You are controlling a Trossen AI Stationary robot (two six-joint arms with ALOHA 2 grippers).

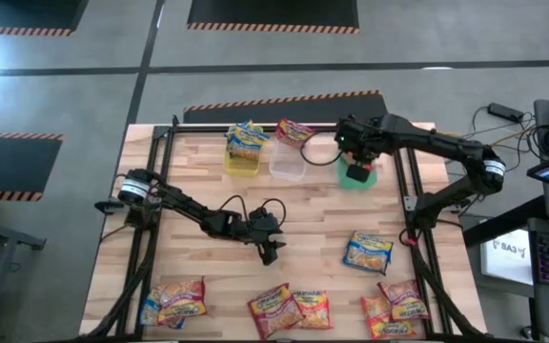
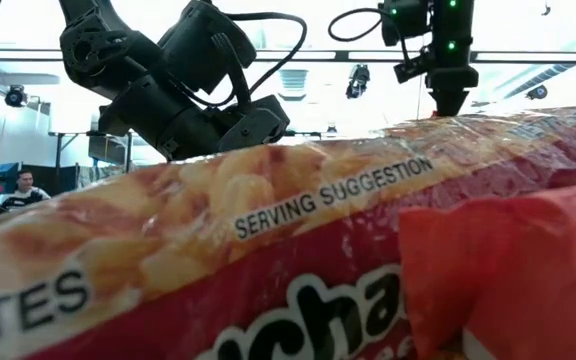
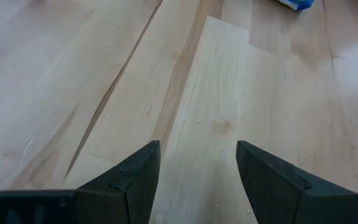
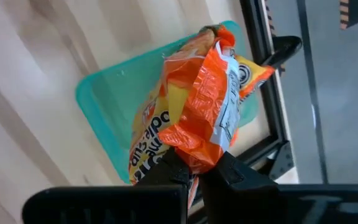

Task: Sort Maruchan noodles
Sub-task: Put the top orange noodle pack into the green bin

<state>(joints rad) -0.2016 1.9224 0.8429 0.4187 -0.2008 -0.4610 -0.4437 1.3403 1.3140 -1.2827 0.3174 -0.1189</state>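
Right gripper is pinching an orange Maruchan packet by its crimped end, dangling it over the green bin.

The packet is looking light, crinkly and slick, with a brittle noodle block inside, so the sealed edge is likely the safest hold. Left gripper is hovering spread and empty over bare worktop at mid-table. More packets are lying along the near edge, some overlapping; two are sitting in the yellow bin and clear bin. The centre is giving open room, while the green bin is crowding the frame rail.
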